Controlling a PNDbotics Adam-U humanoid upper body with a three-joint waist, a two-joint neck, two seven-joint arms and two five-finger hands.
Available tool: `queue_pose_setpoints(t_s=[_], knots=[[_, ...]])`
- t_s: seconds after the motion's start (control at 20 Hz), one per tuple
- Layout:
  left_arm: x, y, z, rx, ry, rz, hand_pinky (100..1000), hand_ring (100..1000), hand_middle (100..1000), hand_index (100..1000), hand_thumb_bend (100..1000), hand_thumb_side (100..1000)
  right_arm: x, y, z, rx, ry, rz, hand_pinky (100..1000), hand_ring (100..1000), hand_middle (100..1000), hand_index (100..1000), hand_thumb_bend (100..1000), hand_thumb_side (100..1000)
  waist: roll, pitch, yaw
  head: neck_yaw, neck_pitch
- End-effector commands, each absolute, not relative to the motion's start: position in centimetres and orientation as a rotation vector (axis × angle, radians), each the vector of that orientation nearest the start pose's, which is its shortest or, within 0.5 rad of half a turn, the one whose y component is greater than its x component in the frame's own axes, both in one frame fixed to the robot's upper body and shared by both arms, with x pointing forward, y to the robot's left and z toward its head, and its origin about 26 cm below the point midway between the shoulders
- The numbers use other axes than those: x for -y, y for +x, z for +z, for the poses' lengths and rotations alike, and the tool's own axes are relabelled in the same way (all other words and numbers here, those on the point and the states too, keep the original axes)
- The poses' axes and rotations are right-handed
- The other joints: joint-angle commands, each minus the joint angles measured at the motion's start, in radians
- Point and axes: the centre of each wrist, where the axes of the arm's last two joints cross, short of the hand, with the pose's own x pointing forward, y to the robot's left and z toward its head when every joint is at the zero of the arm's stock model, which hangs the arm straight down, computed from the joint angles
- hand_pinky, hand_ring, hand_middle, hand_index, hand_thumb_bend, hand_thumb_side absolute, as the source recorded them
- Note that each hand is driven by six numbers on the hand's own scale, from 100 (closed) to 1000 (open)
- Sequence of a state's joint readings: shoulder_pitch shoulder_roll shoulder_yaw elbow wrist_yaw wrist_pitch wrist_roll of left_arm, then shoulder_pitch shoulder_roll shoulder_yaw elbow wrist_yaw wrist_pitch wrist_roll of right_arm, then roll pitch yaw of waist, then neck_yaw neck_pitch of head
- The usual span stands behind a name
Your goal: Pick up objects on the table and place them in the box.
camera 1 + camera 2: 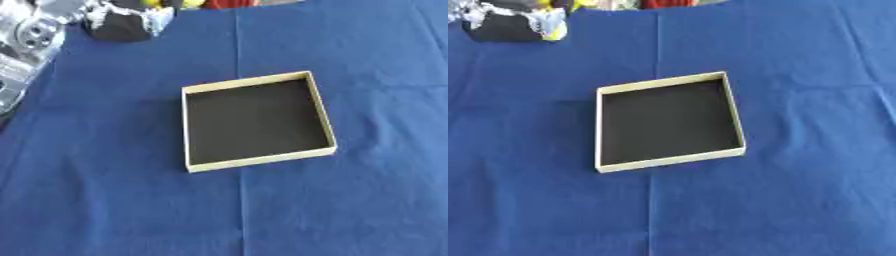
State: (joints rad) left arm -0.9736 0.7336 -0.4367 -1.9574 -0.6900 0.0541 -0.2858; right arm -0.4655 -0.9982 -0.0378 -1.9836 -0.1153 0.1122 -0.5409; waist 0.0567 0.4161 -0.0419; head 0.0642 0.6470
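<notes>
- Blue cloth [105, 200] covers the whole table; a fold crease runs near to far just left of centre, and fainter creases cross the right side.
- Box [185, 130] sits mid-table, a shallow rectangular tray with pale cream walls and a dark floor. It lies slightly askew, its far-right corner turned away. Nothing shows inside it.
- Left arm [26, 45] enters at the far-left corner of the left eye view: silver joints and black housings along the left edge, lying over the cloth.
- Left hand [131, 22] is at the far-left of the table, well apart from the box. It reads as a black mass with pale silver parts around it. The right eye view shows the same shape at its top-left corner.
- Whether the left hand's fingers are straight or curled, I cannot tell; the shapes there are too blurred. A yellowish patch shows at its right edge in the right eye view, but I cannot tell whether it is held.
- Small coloured things [188, 4] line the far edge past the cloth: yellow and red patches, shapes not readable. They are just beside the left hand, on its right, and far from the box.
- The right hand shows in neither view.
</notes>
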Motion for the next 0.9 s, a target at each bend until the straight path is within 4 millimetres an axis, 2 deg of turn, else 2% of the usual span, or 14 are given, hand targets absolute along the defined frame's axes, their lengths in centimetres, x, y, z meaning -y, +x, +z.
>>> queue_pose_setpoints(t_s=[0.05,0.3,0.55,0.7,0.9], knots=[[-16.2,28.8,35.1,-2.362,-1.198,1.881,667,561,483,632,100,150,32.8,27.8,34.7,2.487,-0.959,0.262,814,902,805,816,100,904,-0.007,-0.031,-0.001,-0.003,0.009],[-17.0,29.4,33.2,-2.317,-1.163,2.068,681,568,490,630,100,164,32.8,27.8,34.6,2.498,-0.961,0.266,814,903,805,816,100,905,-0.001,-0.025,-0.008,-0.005,0.013],[-17.7,30.4,31.0,-2.286,-1.004,2.202,700,567,489,630,100,217,32.8,27.9,34.4,2.490,-0.959,0.258,814,904,805,815,100,909,0.003,-0.018,-0.012,-0.009,0.013],[-17.7,31.0,29.6,-2.260,-0.935,2.275,701,569,491,631,100,211,32.7,28.0,34.4,2.485,-0.953,0.259,814,905,805,815,100,912,0.004,-0.015,-0.016,-0.008,0.012],[-18.1,32.0,27.9,-2.195,-0.964,2.398,703,574,496,636,100,177,32.6,28.0,34.3,2.479,-0.950,0.259,814,905,804,815,100,913,0.006,-0.013,-0.019,0.000,0.016]])
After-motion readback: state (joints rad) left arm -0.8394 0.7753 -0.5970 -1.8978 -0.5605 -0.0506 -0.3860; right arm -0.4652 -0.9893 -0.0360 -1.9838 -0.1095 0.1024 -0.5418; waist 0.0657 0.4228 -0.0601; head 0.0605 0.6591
